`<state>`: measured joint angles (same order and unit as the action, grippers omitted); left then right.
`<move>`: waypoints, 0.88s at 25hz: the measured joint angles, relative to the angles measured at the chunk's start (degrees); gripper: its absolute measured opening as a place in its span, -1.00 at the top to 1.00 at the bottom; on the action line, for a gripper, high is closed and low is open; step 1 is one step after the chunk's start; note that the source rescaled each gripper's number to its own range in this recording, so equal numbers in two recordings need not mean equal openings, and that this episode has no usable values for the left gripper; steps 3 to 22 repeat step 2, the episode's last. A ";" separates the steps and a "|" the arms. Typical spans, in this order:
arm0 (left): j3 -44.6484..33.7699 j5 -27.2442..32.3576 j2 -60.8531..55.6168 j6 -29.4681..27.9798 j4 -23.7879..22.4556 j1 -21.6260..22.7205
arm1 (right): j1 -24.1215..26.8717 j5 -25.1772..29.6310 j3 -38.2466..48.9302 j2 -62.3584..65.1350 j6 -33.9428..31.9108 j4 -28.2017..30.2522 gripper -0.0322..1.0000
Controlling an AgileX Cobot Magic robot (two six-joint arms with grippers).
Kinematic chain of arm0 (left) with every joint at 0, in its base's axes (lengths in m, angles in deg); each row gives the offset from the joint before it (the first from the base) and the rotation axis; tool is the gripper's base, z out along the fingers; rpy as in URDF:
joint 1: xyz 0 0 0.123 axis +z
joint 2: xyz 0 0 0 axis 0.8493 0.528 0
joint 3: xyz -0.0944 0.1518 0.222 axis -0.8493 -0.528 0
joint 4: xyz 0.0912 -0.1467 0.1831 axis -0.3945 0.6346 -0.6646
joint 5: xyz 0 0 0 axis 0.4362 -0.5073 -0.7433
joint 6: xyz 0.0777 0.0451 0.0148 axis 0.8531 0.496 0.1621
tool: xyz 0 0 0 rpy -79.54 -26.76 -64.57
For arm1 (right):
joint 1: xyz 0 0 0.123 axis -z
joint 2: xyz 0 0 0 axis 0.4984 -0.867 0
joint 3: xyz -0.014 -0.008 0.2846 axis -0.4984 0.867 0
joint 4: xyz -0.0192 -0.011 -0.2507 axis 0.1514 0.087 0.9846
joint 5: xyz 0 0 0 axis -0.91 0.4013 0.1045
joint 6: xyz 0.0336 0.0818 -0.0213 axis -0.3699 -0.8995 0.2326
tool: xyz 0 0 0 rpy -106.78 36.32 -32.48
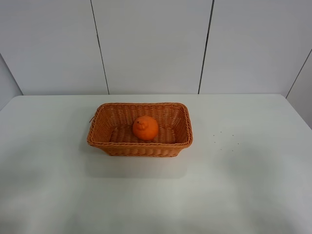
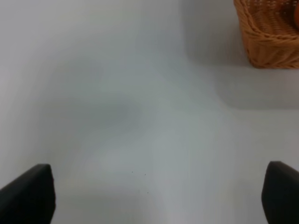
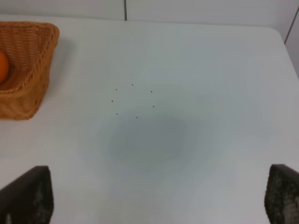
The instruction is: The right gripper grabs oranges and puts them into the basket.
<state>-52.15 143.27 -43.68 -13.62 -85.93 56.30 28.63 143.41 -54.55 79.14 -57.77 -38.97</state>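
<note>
The orange (image 1: 145,128) lies inside the wicker basket (image 1: 100,130) in the middle of the white table, in the exterior high view. No arm shows in that view. In the right wrist view my right gripper (image 3: 156,198) is open and empty, its black fingertips (image 3: 28,193) wide apart above bare table; the basket (image 3: 32,70) and a sliver of the orange (image 3: 3,66) show at the edge. In the left wrist view my left gripper (image 2: 156,196) is open and empty, with a corner of the basket (image 2: 268,39) far off.
The white table (image 1: 243,185) stretches around the basket on all sides. A few small dark specks (image 1: 224,139) mark the table right of the basket. A white panelled wall (image 1: 151,44) stands behind the table's far edge.
</note>
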 joint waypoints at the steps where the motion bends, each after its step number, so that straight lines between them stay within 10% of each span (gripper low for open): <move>1: 0.00 0.00 0.00 0.00 0.00 0.00 | 0.00 0.00 0.00 0.00 0.00 0.02 -1.00; 22: 0.00 0.00 0.00 0.00 0.00 0.00 | 0.00 0.00 0.00 0.00 0.00 0.07 -1.00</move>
